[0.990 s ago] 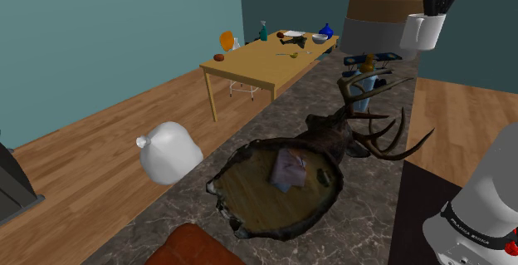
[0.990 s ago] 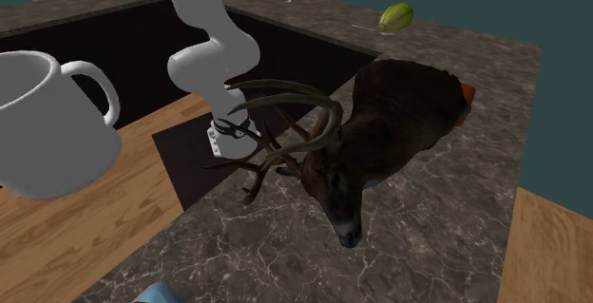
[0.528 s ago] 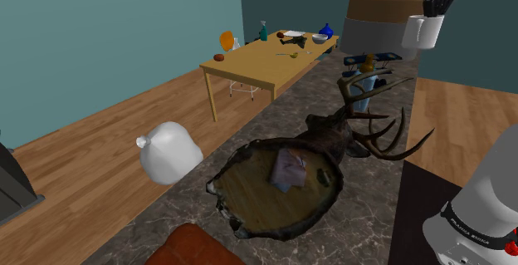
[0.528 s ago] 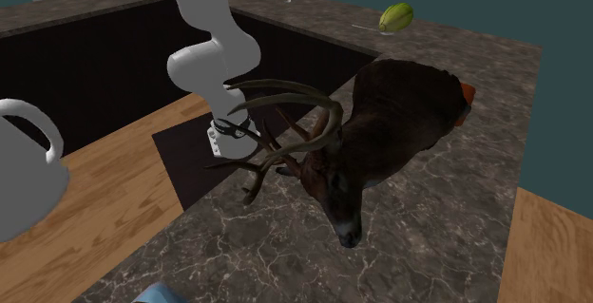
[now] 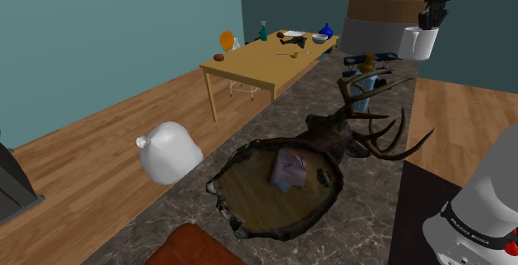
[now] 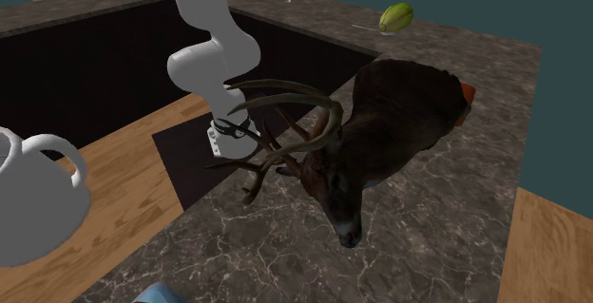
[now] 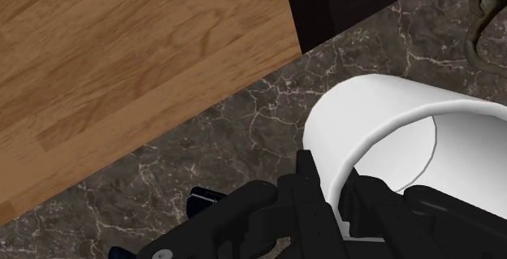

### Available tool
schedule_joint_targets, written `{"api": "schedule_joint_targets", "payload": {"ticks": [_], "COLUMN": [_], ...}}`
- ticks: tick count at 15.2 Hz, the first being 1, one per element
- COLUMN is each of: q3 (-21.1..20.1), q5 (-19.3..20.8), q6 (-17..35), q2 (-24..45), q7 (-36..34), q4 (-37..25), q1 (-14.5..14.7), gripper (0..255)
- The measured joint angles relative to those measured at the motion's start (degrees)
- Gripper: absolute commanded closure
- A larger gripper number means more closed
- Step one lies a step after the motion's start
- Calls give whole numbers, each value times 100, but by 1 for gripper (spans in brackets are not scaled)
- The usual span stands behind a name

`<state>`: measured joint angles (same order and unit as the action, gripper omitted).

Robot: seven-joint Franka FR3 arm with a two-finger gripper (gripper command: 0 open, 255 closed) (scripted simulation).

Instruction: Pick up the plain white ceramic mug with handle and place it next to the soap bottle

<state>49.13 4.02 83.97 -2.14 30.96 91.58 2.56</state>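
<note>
Tool pinches the white mug by its rim, one finger inside, holding it high above the marbled desk, probably to clear the antlers.

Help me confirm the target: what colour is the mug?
Plain white; the mug shows best in the wrist view.

**Dark marble counter beneath the gripper**
A bottle stands almost under the gripper. Farther from the gripper, toward the stand, an antlered deer head lies on its wooden plaque. Beyond that are a red-brown thing and a green fruit.
</note>
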Motion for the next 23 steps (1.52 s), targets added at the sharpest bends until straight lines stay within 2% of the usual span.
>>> {"api": "schedule_joint_targets", "payload": {"ticks": [10, 23], "q3": [-44, -11], "q5": [163, 161], "q6": [795, 1775], "q2": [-231, -203], "q7": [-143, -186], "q4": [957, 1918], "q1": [15, -3], "gripper": [255, 255]}}
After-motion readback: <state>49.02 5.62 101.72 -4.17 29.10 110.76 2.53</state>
